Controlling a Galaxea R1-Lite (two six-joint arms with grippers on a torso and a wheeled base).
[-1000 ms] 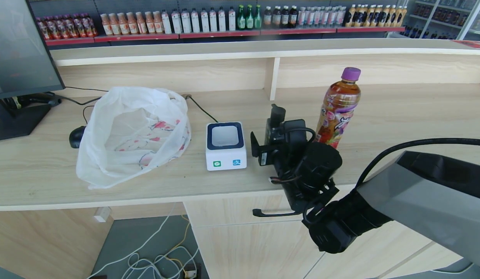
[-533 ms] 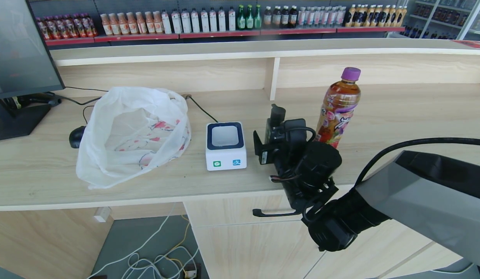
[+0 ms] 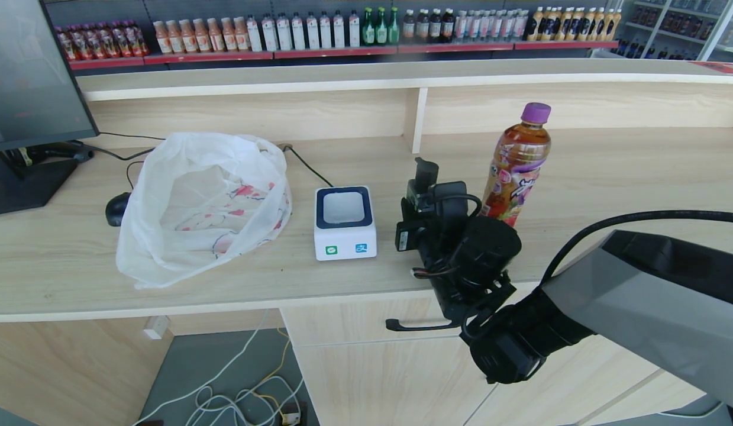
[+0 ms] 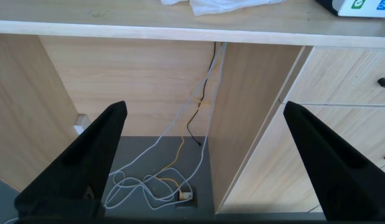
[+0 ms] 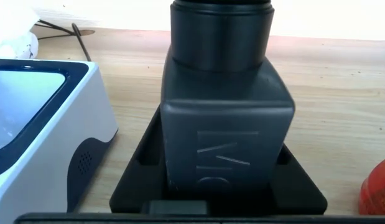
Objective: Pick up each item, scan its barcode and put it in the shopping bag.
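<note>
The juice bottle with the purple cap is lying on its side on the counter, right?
Not quite. The juice bottle with the purple cap is standing upright on the counter, not lying on its side. The head view shows it.

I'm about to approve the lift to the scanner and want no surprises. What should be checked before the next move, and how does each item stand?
1. Right gripper shut on the dark bottle: ok.
2. Barcode side of that bottle known: cannot tell.
3. Scanner window uncovered: ok.
4. Gap between the right gripper and the purple-capped drink bottle: cannot tell; they look close in the head view.
5. Shopping bag mouth open: ok.
6. Left gripper out of the path, open, just off the counter's front edge: ok.
</note>
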